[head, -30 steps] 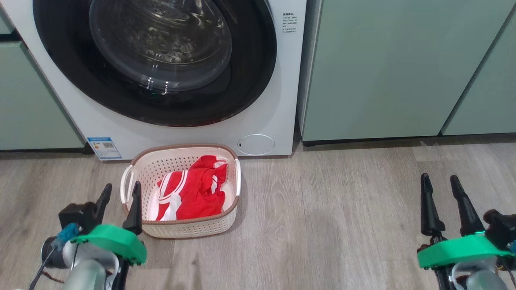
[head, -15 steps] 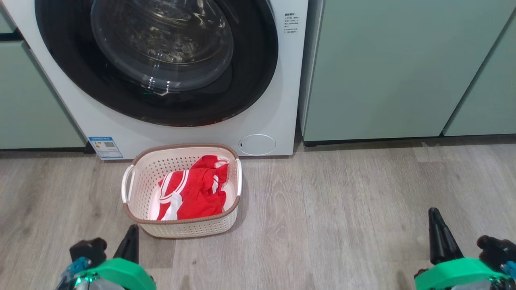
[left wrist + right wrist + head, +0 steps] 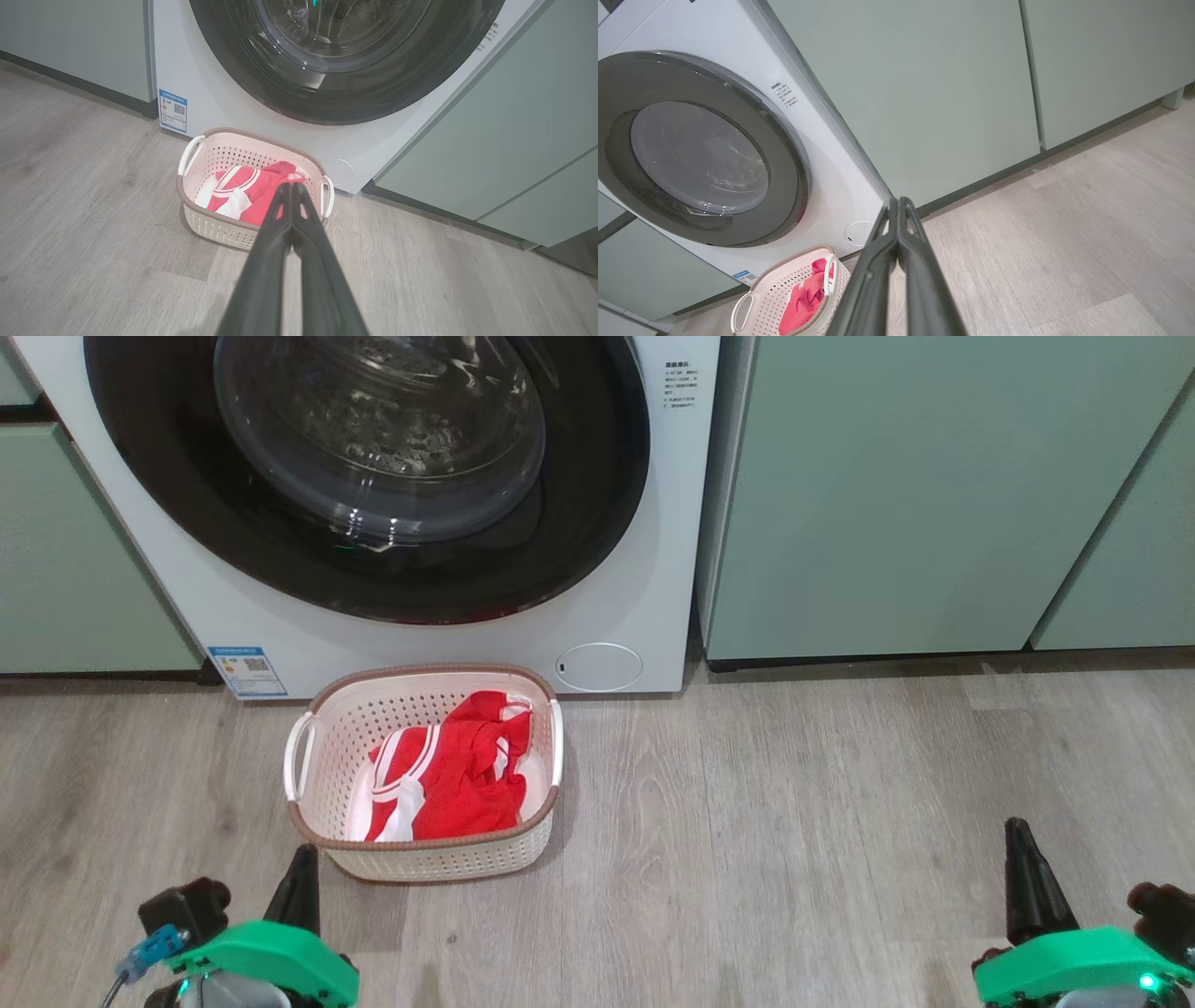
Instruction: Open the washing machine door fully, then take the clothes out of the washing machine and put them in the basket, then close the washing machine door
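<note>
The washing machine (image 3: 663, 569) stands white before me, and its door (image 3: 597, 504), black-rimmed with a glass bowl, lies shut flat against the front. On the floor just before it sits the cream basket (image 3: 429, 670) with the red and white clothes (image 3: 448, 775) inside. My left gripper (image 3: 303, 859) is shut and empty, low at the basket's near left corner; in the left wrist view its closed tips (image 3: 290, 186) point over the basket (image 3: 205, 224). My right gripper (image 3: 1018, 835) is shut and empty, far right over bare floor, and its tips (image 3: 898, 201) point at the washer's lower right corner.
Pale green cabinets (image 3: 887, 495) flank the washer on the right and on the left (image 3: 65, 560). A small round white flap (image 3: 599, 666) and a blue sticker (image 3: 246, 671) mark the washer's bottom. Grey wood floor (image 3: 794, 821) spreads wide to the basket's right.
Both grippers have gone from open to shut and have drawn back toward the bottom edge of the head view. The basket, clothes and door are unchanged.
</note>
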Controlling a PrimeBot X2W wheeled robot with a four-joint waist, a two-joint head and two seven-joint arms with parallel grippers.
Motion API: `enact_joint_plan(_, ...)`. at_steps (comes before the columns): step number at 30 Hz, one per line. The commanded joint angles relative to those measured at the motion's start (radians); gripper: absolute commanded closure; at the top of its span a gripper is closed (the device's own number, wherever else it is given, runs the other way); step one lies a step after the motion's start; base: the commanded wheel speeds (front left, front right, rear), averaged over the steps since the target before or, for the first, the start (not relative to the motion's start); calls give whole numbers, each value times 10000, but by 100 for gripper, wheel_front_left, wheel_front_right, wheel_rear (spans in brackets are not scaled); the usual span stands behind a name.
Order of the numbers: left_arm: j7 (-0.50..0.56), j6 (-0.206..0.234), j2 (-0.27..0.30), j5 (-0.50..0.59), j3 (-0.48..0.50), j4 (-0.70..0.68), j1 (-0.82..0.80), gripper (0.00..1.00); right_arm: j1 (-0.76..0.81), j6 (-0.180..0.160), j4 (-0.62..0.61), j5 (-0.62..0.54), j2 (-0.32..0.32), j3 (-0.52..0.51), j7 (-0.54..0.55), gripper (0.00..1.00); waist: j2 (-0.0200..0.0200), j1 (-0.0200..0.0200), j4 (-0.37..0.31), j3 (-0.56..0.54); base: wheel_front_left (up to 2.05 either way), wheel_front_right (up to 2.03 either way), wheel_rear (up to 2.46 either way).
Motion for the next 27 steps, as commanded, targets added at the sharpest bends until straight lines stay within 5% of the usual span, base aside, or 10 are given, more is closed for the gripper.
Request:
enact_joint_plan(1,37,2,62,-252,157,-402,-469,100,-497,-2,-359,247,-19,-78,52,100,0,0,6,6,0,0,0)
enact_joint_plan(27,797,5,-98,-2974,373,-1199,-411,100,-691,-4,-488,2820,94,-382,818,100,0,0,125,136,0,0,0)
